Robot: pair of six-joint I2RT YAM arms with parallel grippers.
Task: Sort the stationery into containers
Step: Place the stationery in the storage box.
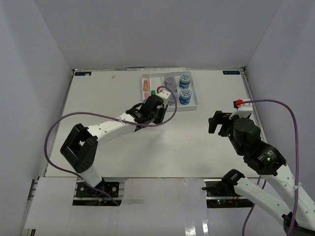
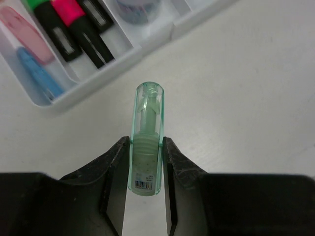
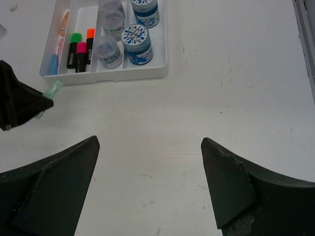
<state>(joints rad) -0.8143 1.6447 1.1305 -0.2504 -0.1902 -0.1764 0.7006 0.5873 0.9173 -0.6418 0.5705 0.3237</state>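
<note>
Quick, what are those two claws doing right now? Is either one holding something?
The left end effector is closed on the mint highlighter.
The right end effector is open and holds nothing.

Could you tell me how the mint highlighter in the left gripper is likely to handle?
The mint highlighter looks like rigid plastic, so it should not bend. Its glossy barrel may slip in the left gripper, which clamps it around its middle. Being rounded, it would probably roll if laid on the table.

White matte table [image 1: 187, 142], lightly scuffed, boxed by three plain pale grey walls [image 1: 157, 29]; even diffuse light.
</note>
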